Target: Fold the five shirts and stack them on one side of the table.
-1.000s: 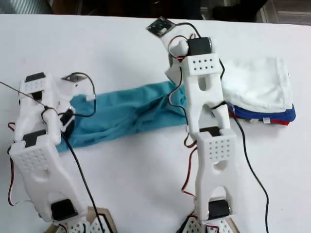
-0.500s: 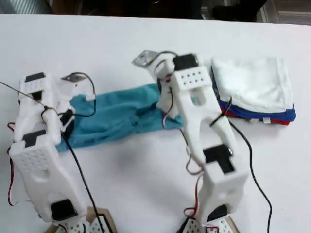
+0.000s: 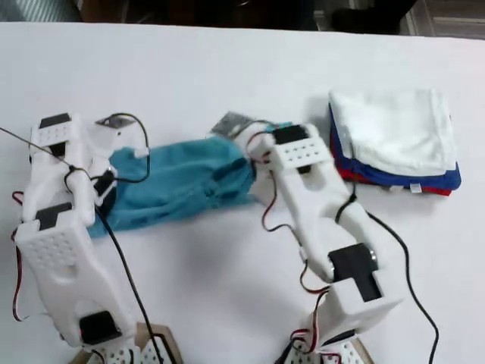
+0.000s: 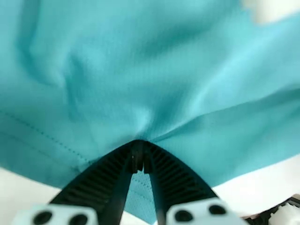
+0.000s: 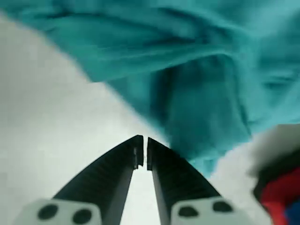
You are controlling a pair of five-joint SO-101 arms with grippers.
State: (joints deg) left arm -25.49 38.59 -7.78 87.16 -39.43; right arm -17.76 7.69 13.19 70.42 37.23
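Both sets of jaws are closed: the left gripper [image 4: 139, 159] pinches a fold of the teal shirt [image 3: 178, 180], while the right gripper [image 5: 142, 152] holds nothing, its tips over bare table [image 3: 189, 68] just beside the shirt's bunched end. The shirt lies stretched between the arms, near the stack of folded shirts [image 3: 398, 136] at the table's right side.

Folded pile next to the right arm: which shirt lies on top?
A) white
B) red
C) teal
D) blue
A: the white shirt is the topmost layer of the pile, with a blue shirt showing under its edge.
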